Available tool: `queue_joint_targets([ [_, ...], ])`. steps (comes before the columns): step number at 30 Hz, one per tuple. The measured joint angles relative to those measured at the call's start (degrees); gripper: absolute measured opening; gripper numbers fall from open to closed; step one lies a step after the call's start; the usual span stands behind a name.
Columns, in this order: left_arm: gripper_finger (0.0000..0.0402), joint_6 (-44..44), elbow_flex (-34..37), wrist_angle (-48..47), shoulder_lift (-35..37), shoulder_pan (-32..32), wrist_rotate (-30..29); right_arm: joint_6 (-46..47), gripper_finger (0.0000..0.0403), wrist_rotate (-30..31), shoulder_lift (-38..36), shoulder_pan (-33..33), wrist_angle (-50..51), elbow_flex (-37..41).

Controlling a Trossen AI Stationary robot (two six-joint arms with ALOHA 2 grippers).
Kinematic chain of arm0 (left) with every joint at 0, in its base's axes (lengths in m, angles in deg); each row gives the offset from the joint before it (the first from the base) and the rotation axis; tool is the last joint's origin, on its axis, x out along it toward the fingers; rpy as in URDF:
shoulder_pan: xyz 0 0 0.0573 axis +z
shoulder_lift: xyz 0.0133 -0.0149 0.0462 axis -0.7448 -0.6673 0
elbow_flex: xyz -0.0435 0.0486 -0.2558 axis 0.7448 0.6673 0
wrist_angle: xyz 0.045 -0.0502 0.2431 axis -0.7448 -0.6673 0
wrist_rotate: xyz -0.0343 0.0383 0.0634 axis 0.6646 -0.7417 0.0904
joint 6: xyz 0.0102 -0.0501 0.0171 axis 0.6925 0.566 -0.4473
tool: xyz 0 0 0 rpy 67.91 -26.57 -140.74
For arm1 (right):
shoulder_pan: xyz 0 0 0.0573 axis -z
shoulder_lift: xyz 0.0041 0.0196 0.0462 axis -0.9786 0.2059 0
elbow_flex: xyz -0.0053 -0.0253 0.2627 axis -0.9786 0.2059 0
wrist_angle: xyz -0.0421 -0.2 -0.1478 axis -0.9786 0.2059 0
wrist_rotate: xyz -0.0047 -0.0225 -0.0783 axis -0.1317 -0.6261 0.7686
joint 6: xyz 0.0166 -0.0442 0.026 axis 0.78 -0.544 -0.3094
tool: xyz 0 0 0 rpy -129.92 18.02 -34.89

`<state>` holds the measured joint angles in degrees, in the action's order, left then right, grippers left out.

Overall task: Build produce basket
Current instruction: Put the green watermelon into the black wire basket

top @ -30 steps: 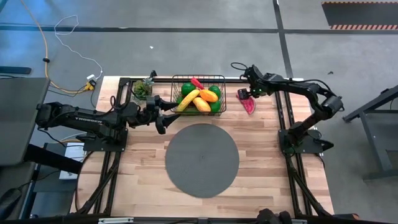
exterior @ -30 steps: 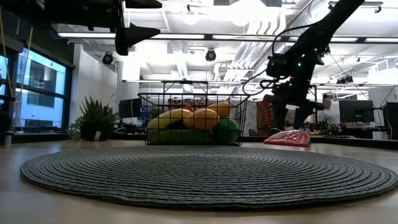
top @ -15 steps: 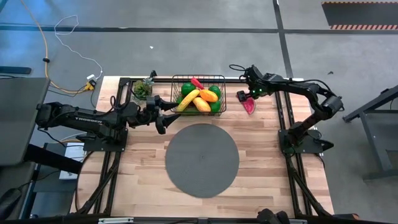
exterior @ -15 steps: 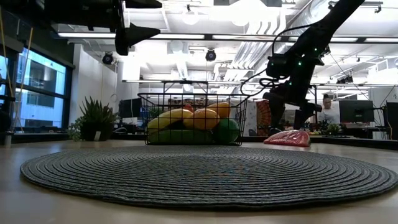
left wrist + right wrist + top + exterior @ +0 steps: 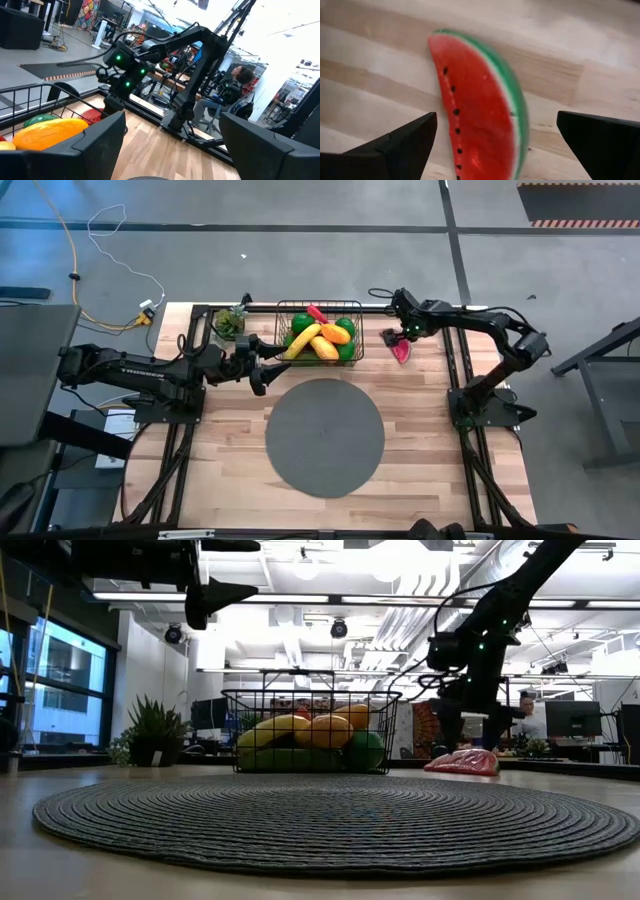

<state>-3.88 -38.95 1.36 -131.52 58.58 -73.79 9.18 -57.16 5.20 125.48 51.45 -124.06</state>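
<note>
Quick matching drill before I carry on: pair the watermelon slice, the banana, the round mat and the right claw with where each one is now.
1 watermelon slice
2 banana
3 round mat
4 right claw

A in the basket
B on bare wood right of the basket
C open, over the slice
D table centre, in front of the basket

Pairs: 1-B, 2-A, 3-D, 4-C
</note>
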Motion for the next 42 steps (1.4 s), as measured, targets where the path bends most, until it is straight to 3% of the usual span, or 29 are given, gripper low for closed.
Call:
queue_joint_targets([
  [13,0.0310,-0.09,0.00,-0.01,-0.01,0.01,-0.48,-0.09,0.0392,0.57,7.84,-2.13,-2.08,-0.24],
  [24,0.0310,-0.14,-0.01,0.01,-0.01,0.03,-0.66,0.28,0.0390,-0.08,8.46,-2.05,-1.19,-0.11],
  [37,0.0310,-0.16,0.00,-0.01,0.00,0.03,-0.66,3.15,0.0283,0.23,8.54,-2.02,-0.88,-0.06],
  [42,0.0310,-0.16,-0.01,-0.01,-0.01,0.03,-0.66,3.51,0.0272,0.43,8.57,-2.02,-0.82,-0.02],
])
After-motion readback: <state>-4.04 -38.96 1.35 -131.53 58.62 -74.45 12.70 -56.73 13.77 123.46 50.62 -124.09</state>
